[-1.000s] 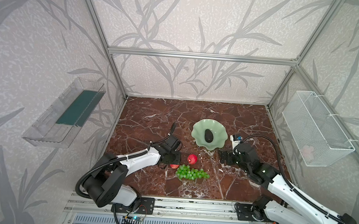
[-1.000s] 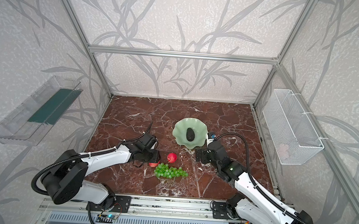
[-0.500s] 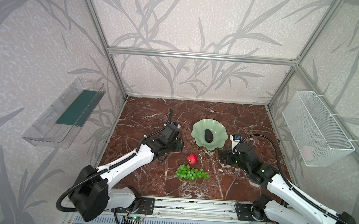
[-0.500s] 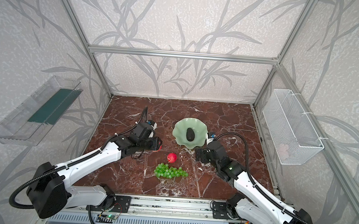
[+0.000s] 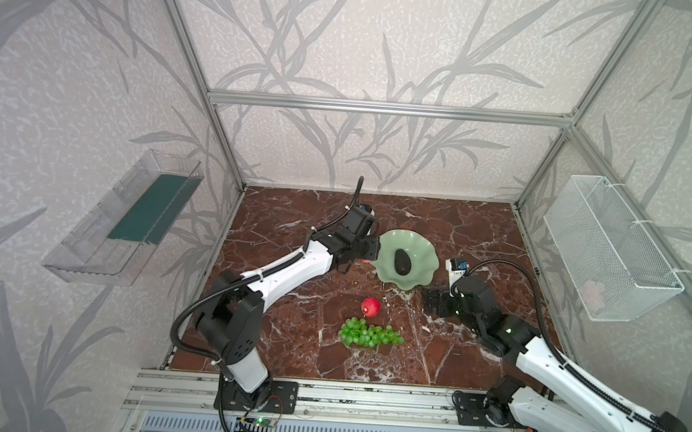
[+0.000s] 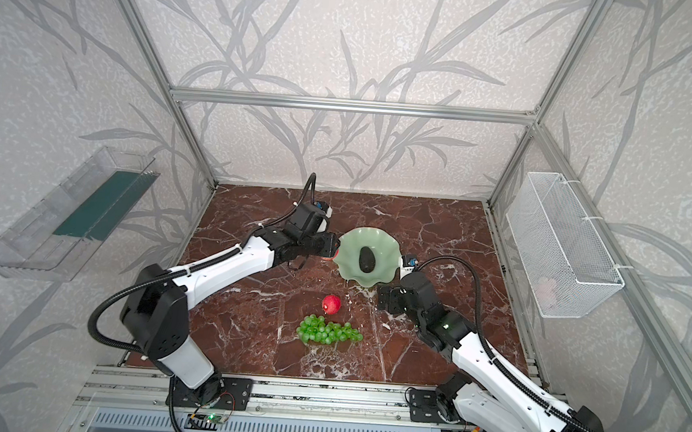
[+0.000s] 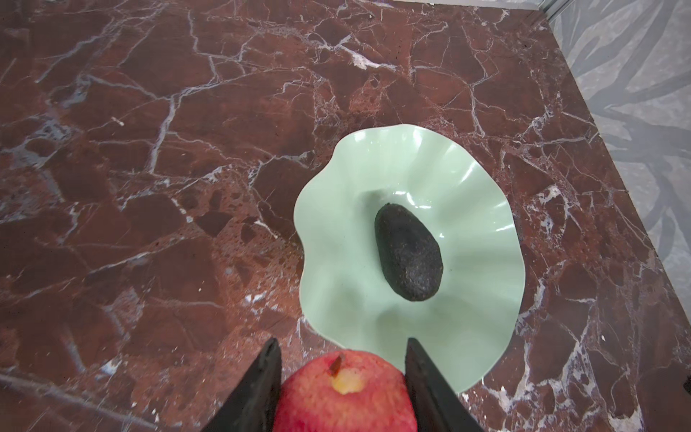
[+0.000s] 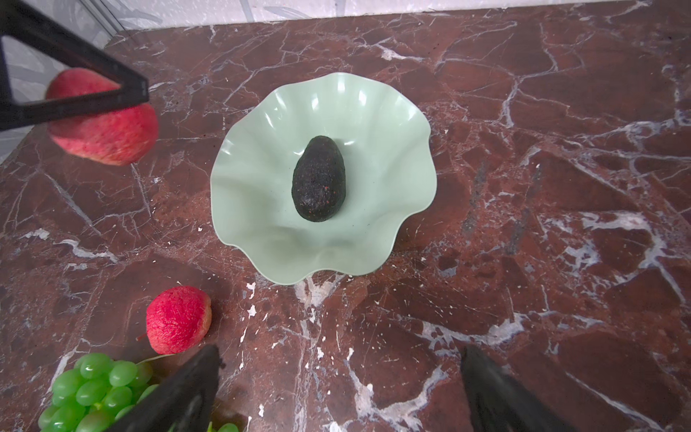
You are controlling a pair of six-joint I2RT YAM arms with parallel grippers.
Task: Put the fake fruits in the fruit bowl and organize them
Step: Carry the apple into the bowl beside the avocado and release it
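Tabletop [image 5: 460,233] is red-brown marble with white veins, boxed in by an aluminium frame [image 5: 385,108] and pale walls [image 5: 348,38] printed with grey leaves. Clear plastic tray [image 5: 96,241] with a dark green strip hangs on the left wall, white wire mesh basket [image 5: 608,252] on the right wall. Pale green scalloped fruit bowl [image 5: 421,247] sits mid-table, with the dark avocado [image 5: 402,261] lying in its centre.

Left gripper [image 7: 342,342] is clamped on a red apple [image 7: 344,396], stem end facing the wrist camera, held off the marble just beside the bowl's left rim. Right gripper [image 8: 340,349] is spread wide and empty, hovering near the bowl's front-right edge. Second red apple [image 5: 370,306] lies on the marble in front of the bowl, green grapes [image 5: 369,335] just in front of it.
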